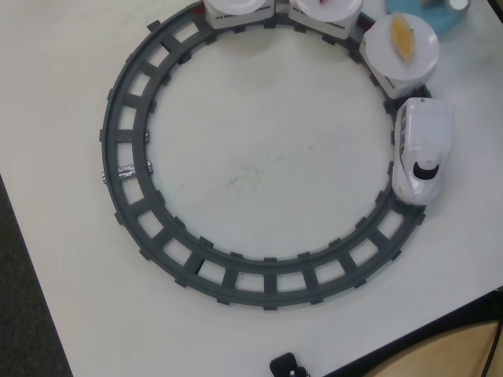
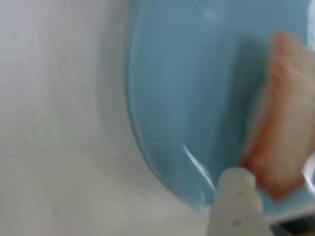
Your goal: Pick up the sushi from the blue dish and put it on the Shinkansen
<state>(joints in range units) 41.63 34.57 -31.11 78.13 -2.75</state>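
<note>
In the wrist view the light-blue dish (image 2: pixel 197 98) fills the right part of the frame, blurred. A sushi piece (image 2: pixel 288 123) with an orange-pink top and pale rice lies on it at the right. One white finger (image 2: pixel 236 201) of my gripper (image 2: pixel 273 189) rises from the bottom edge, just left of the sushi's lower end. A pale edge at the far right looks like the other finger, so the jaws stand apart around the sushi. In the overhead view the white Shinkansen (image 1: pixel 422 149) sits on the right of the track. Only a piece of the blue dish (image 1: pixel 440 22) shows at the top right. The gripper is out of that view but for a fingertip.
A grey ring track (image 1: pixel 126 157) lies on the white table. Behind the train, cars carry round white plates (image 1: pixel 420 55), one holding a yellow sushi piece (image 1: pixel 402 35). Two more plates (image 1: pixel 236 6) sit at the top edge. The table's edge runs along the left and bottom right.
</note>
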